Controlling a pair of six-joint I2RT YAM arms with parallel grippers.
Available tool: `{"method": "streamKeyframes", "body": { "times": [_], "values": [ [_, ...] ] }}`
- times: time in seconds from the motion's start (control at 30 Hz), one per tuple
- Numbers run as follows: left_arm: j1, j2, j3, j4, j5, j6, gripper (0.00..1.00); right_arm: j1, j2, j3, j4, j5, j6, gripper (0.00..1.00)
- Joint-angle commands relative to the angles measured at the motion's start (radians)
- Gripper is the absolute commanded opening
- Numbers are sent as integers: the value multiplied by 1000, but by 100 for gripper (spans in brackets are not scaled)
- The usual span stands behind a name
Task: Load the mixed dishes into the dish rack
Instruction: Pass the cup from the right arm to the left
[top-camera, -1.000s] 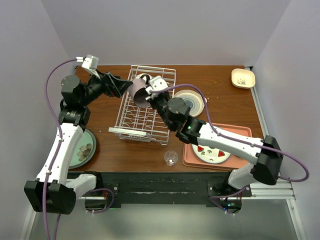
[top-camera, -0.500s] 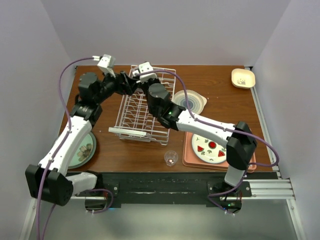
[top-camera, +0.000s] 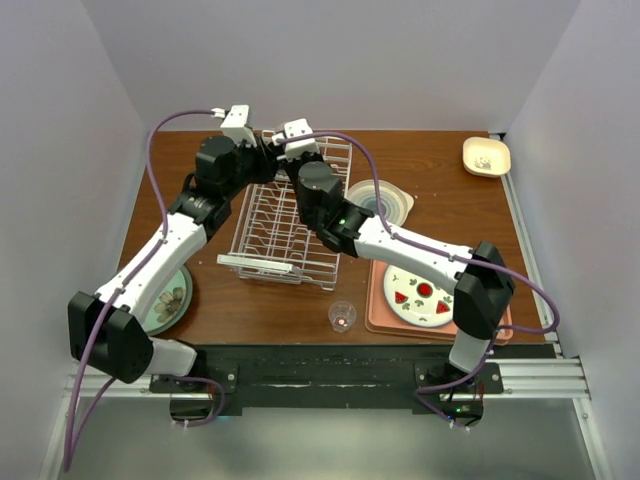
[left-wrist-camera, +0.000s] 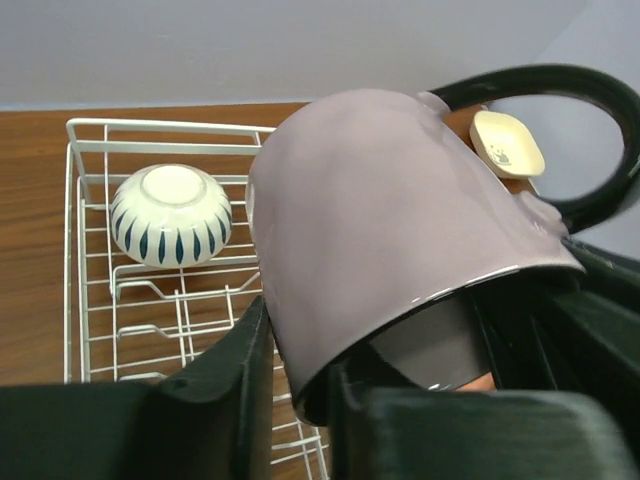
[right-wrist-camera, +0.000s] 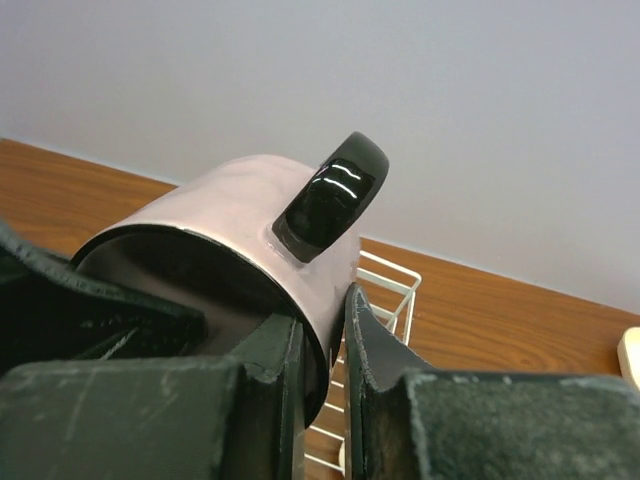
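Left arm (top-camera: 165, 255) and right arm (top-camera: 420, 255) tip to tip above dish rack (top-camera: 275, 230) far end, clear glass (top-camera: 342, 316) near table (top-camera: 500, 205) front edge

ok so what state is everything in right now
rack: on the table, no plates in it
striped bowl: upside down in the rack
mug: tipped, in the air above the rack
left gripper: shut on the mug's rim
right gripper: shut on the mug's rim
glass: upright on the table
green plate: flat on the table
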Motion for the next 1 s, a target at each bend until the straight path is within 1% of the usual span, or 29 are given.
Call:
{"method": "streamKeyframes", "body": {
  "times": [0.0,0.03,0.07,0.1,0.13,0.17,0.2,0.23,0.27,0.33,0.37,0.47,0.5,0.53,0.63,0.73,0.8,0.83,0.9,0.93,0.97],
  "values": [
    [4,15,50,69,-59,38,0,-11,-103,21,52,-59,77,0],
    [2,18,51,83,-63,41,0,-11,-112,21,26,-71,100,1],
    [1,20,51,90,-80,49,0,-11,-117,21,9,-79,112,4],
    [-1,20,51,106,-88,52,0,-11,-124,22,-32,-85,123,12],
    [-1,20,51,113,-92,58,0,-11,-138,28,-57,-102,149,18],
    [-1,18,51,121,-127,67,0,-12,-146,34,-85,-106,163,25],
    [-1,17,50,141,-137,72,0,-12,-153,39,-137,-111,177,34],
    [-1,15,50,152,-146,76,0,-12,-161,47,-163,-116,206,41],
    [-2,15,50,161,-163,82,0,-15,-179,47,-187,-129,220,51],
    [-3,15,53,195,-172,93,0,-18,-196,57,-252,-140,261,59],
    [-3,15,53,207,-181,108,0,-21,-212,66,-281,-171,263,67],
    [-1,32,76,228,-203,151,0,-35,-230,134,-472,-197,331,78],
    [-1,35,81,250,-207,165,0,-43,-254,145,-560,-232,354,79],
    [-1,38,81,264,-209,176,0,-73,-271,139,-585,-261,399,80],
    [-3,49,88,288,-201,213,0,-147,-351,93,-626,-373,491,80],
    [-1,58,94,304,-192,236,0,-213,-382,80,-668,-462,561,80],
    [-1,56,73,346,-169,260,0,-244,-384,74,-682,-513,595,80],
    [-1,53,68,357,-160,270,0,-274,-376,70,-686,-584,629,80],
    [-1,55,67,374,-129,299,0,-312,-365,64,-688,-667,667,80],
    [-1,52,67,383,-113,311,0,-355,-362,45,-679,-719,713,80],
    [-1,49,65,394,-74,340,0,-385,-356,33,-665,-838,736,81]
  ]
}}
